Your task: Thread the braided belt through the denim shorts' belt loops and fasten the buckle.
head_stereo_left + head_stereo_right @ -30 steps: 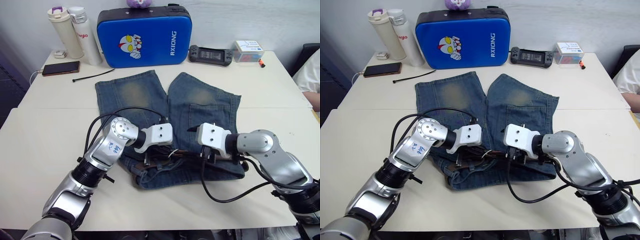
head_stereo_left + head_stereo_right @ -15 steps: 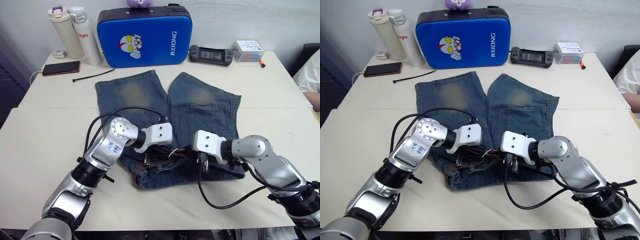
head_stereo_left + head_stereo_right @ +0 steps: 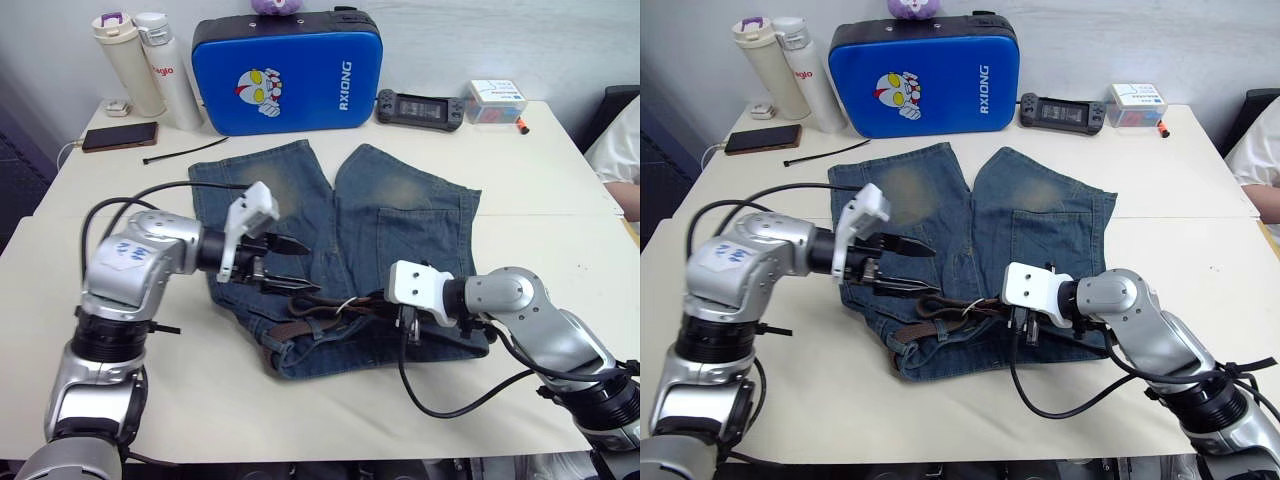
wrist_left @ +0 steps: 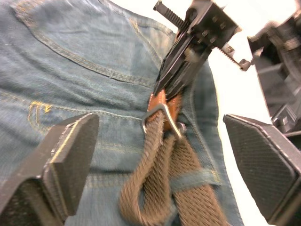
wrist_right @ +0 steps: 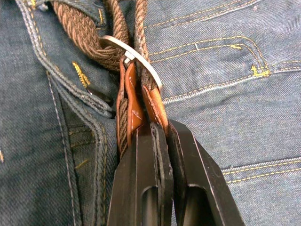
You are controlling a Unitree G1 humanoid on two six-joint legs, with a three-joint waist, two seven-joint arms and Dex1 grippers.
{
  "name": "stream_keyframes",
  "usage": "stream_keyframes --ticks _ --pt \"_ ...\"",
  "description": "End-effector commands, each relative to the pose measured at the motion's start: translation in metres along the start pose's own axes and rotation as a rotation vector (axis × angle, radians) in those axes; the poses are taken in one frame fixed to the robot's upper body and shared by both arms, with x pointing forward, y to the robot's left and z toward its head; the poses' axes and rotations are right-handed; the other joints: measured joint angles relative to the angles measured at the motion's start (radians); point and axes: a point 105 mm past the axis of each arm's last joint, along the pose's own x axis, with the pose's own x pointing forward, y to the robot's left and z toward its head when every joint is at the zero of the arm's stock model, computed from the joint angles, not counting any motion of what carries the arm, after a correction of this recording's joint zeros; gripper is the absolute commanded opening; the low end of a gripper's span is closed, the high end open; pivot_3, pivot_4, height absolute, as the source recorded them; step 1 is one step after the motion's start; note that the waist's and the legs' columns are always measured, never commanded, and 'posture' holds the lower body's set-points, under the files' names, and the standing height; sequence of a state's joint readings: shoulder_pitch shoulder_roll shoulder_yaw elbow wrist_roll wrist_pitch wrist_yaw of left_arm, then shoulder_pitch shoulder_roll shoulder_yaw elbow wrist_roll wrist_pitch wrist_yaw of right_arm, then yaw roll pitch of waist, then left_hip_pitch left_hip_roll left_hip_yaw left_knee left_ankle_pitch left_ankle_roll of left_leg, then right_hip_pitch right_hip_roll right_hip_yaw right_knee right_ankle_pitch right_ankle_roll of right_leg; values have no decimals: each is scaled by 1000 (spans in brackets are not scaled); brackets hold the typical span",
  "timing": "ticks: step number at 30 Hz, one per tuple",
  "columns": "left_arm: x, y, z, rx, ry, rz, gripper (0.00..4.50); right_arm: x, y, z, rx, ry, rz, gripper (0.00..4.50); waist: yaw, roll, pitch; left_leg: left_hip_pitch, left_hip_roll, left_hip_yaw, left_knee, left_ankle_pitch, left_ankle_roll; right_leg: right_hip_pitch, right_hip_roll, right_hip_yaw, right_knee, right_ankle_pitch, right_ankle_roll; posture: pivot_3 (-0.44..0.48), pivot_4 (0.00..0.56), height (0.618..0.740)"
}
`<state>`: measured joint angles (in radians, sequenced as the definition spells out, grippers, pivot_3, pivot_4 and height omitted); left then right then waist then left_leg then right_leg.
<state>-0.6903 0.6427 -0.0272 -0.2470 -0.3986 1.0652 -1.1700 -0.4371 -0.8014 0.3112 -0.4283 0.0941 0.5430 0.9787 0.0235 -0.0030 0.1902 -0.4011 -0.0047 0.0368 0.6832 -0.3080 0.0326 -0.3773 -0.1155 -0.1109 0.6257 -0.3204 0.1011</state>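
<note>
At the waistband near the surface's front edge, the right gripper (image 5: 153,136) is closed on the tan leather end of the braided belt (image 3: 325,322), just behind the buckle (image 5: 134,59). The left gripper (image 3: 285,265), which a second ago pressed at the waistband beside it, has lifted away and hangs open above the left leg of the denim shorts (image 3: 400,215). The belt end is therefore held on one side only, and fastening looks unfinished. Count: one belt, one buckle, one pair of shorts, two grippers.
</note>
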Motion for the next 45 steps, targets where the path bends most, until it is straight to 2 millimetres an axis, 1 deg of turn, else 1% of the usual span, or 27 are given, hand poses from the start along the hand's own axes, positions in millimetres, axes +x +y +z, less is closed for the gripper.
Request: stream_keyframes --ticks 1,2,3,4,5,8,9,10,11,12,17,21,25,27,31,34,39,42,45 --pt "0 -29 -27 14 89 -94 3937 -11 -10 8 -53 -15 -31 0 -2 0 0 0 0 0 0 0 0 0 0 0 0 0 0 0 150 725" --pt "2 -29 -35 16 111 -80 3520 -11 -10 8 -53 -16 -30 0 -1 0 0 0 0 0 0 0 0 0 -1 1 0 0 0 0 150 725" --pt "4 -27 -39 22 125 -67 3304 -11 -10 8 -55 -17 -29 0 1 0 0 0 0 0 -1 0 0 0 -1 1 0 0 0 0 150 725" --pt "7 -26 -44 45 139 -58 2903 -11 -10 8 -56 -18 -28 0 6 0 0 0 0 0 -1 0 0 0 -1 1 -1 0 0 0 150 725" --pt "10 -25 -47 56 143 -51 2486 -11 -10 9 -57 -19 -28 0 7 0 0 0 0 -1 0 0 -1 0 -1 1 -1 0 0 0 150 725" --pt "21 -23 -55 61 143 -43 1446 -12 -10 9 -58 -20 -30 0 4 0 0 -1 -1 0 0 0 -1 0 0 2 -1 0 0 0 150 725" --pt "24 -22 -59 68 156 -43 955 -12 -10 9 -59 -20 -30 0 3 0 0 0 -1 0 0 0 -1 0 0 2 -1 0 0 0 150 725" --pt "27 -22 -63 71 167 -46 669 -13 -10 9 -59 -20 -32 0 2 0 0 0 -1 0 0 0 -1 0 0 2 -1 0 0 0 150 725" --pt "29 -22 -67 73 180 -51 125 -13 -10 9 -59 -19 -33 0 1 0 0 0 0 0 0 0 -1 0 0 2 -1 0 0 0 150 725" --pt "31 -24 -71 77 197 -59 40 -14 -10 9 -59 -17 -35 0 1 0 0 0 0 0 -1 0 -1 0 0 2 -1 0 0 0 150 725" --pt "38 -32 -88 65 248 -107 40 -20 -10 8 -66 -2 -51 0 3 0 0 0 0 0 -1 0 -1 0 0 2 -1 0 0 0 150 725" --pt "38 -34 -100 60 294 -108 40 -27 -9 7 -82 5 -57 0 2 0 0 0 0 0 -1 0 -1 0 0 2 -1 0 0 0 150 725" --pt "35 -36 -110 49 333 -118 40 -47 -11 2 -219 29 -87 0 4 0 0 0 0 0 -1 0 -1 0 0 2 -2 0 0 0 150 725" --pt "34 -36 -114 50 348 -122 40 -58 -14 -3 -276 42 -110 0 2 0 0 0 0 1 -1 0 0 0 -1 2 -2 0 0 0 150 725" --pt "30 -36 -121 44 378 -127 40 -87 -24 -19 -338 83 -179 0 2 0 0 3 1 2 -2 0 -1 2 0 3 -3 0 0 0 150 725" --pt "28 -36 -125 43 394 -134 40 -102 -25 -31 -345 101 -203 0 0 0 0 5 1 4 -3 0 -1 3 0 4 -3 0 0 0 150 725" --pt "27 -37 -129 40 403 -144 40 -115 -17 -50 -318 135 -208 0 1 1 0 9 2 6 -5 -1 -1 5 0 6 -3 0 0 0 150 725" --pt "25 -39 -132 36 413 -154 40 -119 -11 -57 -316 151 -212 0 1 1 0 10 2 6 -5 -1 -1 6 0 7 -4 0 0 0 150 725" --pt "20 -42 -139 22 455 -183 40 -122 -2 -71 -320 185 -216 0 1 1 0 11 2 6 -5 -1 -1 8 -1 7 -4 0 0 0 150 725"
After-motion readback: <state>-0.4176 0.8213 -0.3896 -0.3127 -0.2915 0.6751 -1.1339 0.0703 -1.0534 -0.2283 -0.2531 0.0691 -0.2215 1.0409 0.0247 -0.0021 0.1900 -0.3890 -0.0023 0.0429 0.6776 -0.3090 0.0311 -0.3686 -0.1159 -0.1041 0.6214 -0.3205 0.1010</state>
